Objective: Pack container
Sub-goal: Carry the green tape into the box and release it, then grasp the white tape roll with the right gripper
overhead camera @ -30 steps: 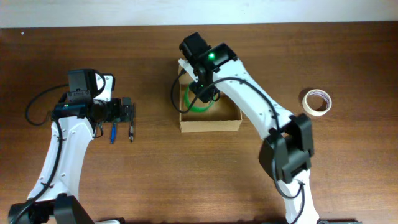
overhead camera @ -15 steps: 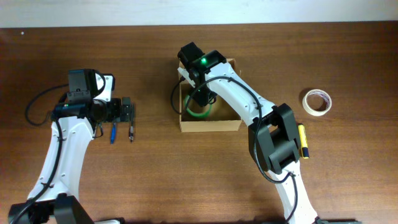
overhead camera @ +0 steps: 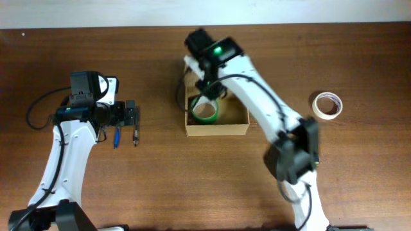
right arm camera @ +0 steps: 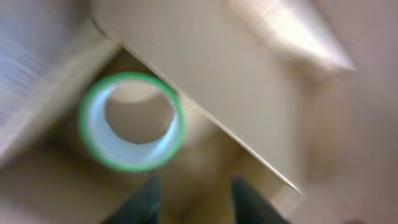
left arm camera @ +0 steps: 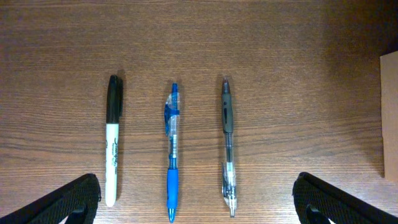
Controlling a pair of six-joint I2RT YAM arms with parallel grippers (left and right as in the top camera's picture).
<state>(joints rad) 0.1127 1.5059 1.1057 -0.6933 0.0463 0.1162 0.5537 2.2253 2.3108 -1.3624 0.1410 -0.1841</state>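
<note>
Two arms over a wooden table point(overhead camera: 160, 186), with the open cardboard box point(overhead camera: 217, 129) at its middle.
The right gripper point(right arm camera: 196, 185) hangs above the box's far left part, fingers parted and holding nothing (this view is blurred). The left gripper point(left arm camera: 196, 186), spread wide and empty, hovers over the table well left of the box. A green tape roll point(overhead camera: 205, 119) lies flat inside the box, and a pale tape roll point(overhead camera: 327, 105) sits far right. A black marker point(left arm camera: 112, 146), a blue pen point(left arm camera: 172, 158) and a grey pen point(left arm camera: 227, 143) lie side by side.
</note>
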